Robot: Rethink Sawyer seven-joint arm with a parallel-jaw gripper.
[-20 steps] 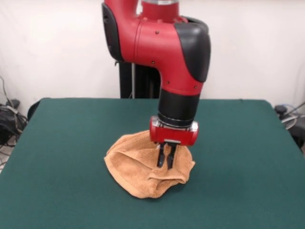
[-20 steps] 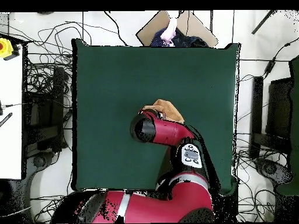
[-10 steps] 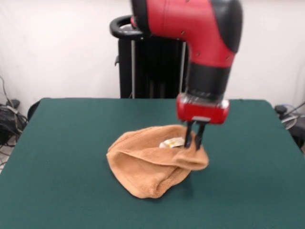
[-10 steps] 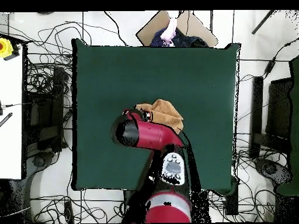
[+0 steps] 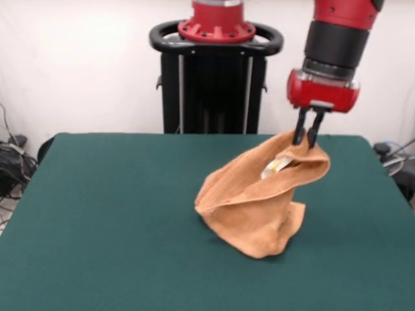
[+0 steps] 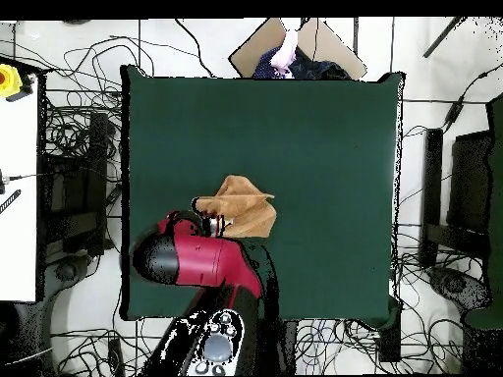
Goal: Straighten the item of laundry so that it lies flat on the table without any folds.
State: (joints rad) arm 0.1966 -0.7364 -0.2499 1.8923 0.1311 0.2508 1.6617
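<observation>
The orange-tan towel (image 5: 259, 197) hangs crumpled from my gripper (image 5: 307, 138), with its lower part resting on the green table (image 5: 104, 220). A white tag (image 5: 275, 166) shows in a fold just below the grip. My gripper is shut on the towel's upper edge and holds it well above the table, at the right of the front view. In the overhead view the towel (image 6: 241, 208) lies left of the table's (image 6: 324, 147) middle, and the red arm covers the gripper.
The robot's black pedestal (image 5: 216, 84) stands behind the table's far edge. Cables and equipment (image 6: 74, 187) lie on the floor around the table. A cardboard box with cloth items shows at the overhead view's top edge.
My gripper has risen and moved right in the front view, pulling the towel's edge up with it. The towel has been dragged along and now hangs taller.
</observation>
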